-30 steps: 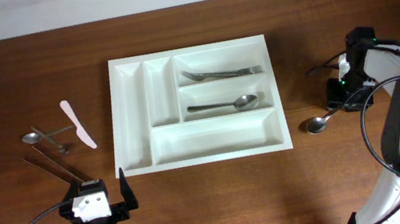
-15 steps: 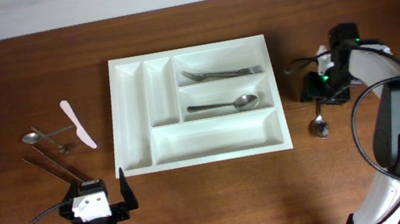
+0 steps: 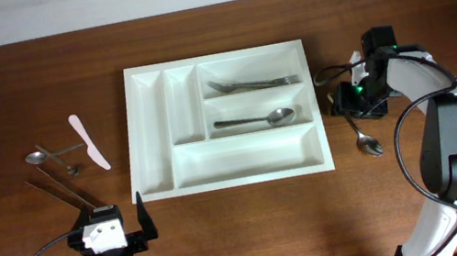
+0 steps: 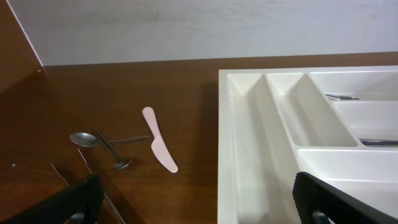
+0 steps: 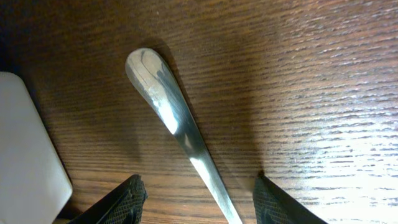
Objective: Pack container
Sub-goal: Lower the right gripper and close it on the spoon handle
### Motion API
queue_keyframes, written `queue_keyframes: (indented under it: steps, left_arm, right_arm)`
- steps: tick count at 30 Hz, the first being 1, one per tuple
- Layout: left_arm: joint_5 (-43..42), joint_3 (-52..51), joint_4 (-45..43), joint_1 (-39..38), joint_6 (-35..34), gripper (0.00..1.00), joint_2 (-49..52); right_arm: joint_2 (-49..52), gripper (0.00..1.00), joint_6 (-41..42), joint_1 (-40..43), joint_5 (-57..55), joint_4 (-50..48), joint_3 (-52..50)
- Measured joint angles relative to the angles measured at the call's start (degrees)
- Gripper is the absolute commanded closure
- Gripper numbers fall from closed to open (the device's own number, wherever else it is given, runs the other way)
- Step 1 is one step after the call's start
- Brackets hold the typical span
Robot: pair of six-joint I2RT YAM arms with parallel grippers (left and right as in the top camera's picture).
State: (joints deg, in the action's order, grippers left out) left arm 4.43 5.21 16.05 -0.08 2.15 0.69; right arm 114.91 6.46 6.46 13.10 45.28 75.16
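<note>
The white container [image 3: 233,180] lies mid-table, with a fork [image 3: 254,83] and a spoon [image 3: 255,121] in two of its right compartments. Another spoon [image 3: 366,140] lies on the table right of the container. My right gripper [image 3: 357,106] hangs low over this spoon's handle. In the right wrist view the fingers [image 5: 202,208] are open, with the handle [image 5: 165,102] lying between them on the wood. My left gripper [image 3: 118,219] is open and empty near the front left edge. The left wrist view shows its open fingers [image 4: 202,208] before the container's left end [image 4: 224,155].
A pink plastic knife [image 3: 89,142], two small spoons [image 3: 36,157] and thin metal sticks [image 3: 62,191] lie left of the container. They also show in the left wrist view [image 4: 158,146]. The container's corner [image 5: 25,149] is at the right gripper's left.
My right gripper has moved left toward the container. The spoon on the table has swung round, its handle now pointing up-left, its bowl nearly in place. The left arm has not moved.
</note>
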Motion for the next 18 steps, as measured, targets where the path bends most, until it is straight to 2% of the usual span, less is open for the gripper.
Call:
queue_keyframes:
  steps: [11, 18]
  left_arm:
    - [0.00, 0.00, 0.00, 0.00, 0.00, 0.01, 0.00]
    - [0.00, 0.00, 0.00, 0.00, 0.00, 0.01, 0.00]
  right_arm:
    - [-0.37, 0.43, -0.39, -0.61, -3.02, 0.04, -0.90]
    - [-1.14, 0.43, 0.48, -0.72, -8.87, 0.37, -2.75]
